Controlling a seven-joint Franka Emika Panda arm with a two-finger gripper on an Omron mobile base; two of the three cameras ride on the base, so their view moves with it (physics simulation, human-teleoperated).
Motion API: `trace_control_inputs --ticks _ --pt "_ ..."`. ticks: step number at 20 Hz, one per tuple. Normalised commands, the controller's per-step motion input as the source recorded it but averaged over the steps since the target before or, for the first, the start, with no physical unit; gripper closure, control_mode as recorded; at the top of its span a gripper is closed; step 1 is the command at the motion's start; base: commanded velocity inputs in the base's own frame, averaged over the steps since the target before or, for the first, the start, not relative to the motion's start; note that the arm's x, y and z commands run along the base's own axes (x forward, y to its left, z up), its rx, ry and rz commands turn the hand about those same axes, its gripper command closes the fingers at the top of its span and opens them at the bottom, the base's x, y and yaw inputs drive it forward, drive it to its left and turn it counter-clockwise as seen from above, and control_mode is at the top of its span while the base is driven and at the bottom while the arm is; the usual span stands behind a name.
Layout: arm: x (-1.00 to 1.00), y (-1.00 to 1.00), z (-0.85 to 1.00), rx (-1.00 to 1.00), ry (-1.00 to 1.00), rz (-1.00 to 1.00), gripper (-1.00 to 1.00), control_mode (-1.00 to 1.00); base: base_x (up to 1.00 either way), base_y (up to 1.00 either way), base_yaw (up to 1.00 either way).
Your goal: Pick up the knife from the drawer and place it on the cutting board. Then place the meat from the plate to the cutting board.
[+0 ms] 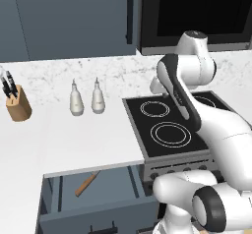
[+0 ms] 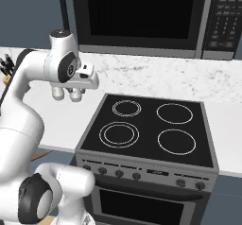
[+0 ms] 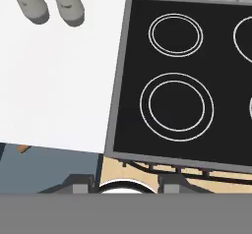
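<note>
hovering over the cooktop edge, knife in the open drawer

the white arm reached up and forward, and its gripper [image 2: 71, 95] hung above the white counter [image 1: 74, 139] just left of the black cooktop [image 2: 146, 129], near the back left burner ring. the two fingers [image 2: 75, 95] pointed downward with nothing between them; whether they stood apart or together could not be told from these pictures.

the drawer [image 1: 93, 198] was pulled out below the counter's front edge, a slate-blue box with a short black bar handle on its front. the knife [image 1: 87, 183] lay inside it on a diagonal, its tan wooden handle showing and the upper end running under the counter's lip. in the hand view a small orange-tan tip [image 3: 22, 148] showed just past the counter's edge, over the blue of the drawer.

at the back of the counter two pale grey shakers [image 1: 86, 100] stood upright side by side, near the cooktop's left side. far to the left a wooden knife block [image 1: 18, 108] held black-handled knives. a black microwave [image 2: 142, 16] sat above the cooktop, and the oven's knob row ran along the range front [image 2: 142, 177]. the hand view looked down on the counter, the shakers and the two left burners.
</note>
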Motion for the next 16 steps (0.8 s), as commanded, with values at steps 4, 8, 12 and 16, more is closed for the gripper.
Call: trace_control_inputs --ticks 4,8,12,16 --pt "-0.37 0.0 -0.04 0.0 0.01 0.0 -1.0 -1.0 0.0 0.0 0.0" --pt "-0.96 0.0 -0.03 0.05 0.0 0.0 -1.0 -1.0 0.0 0.0 0.0" --pt "-1.0 0.0 0.0 0.07 0.02 0.0 -1.0 -1.0 0.0 0.0 0.0" --pt "-0.69 0.0 -0.02 0.02 0.01 0.0 -1.0 -1.0 0.0 0.0 0.0"
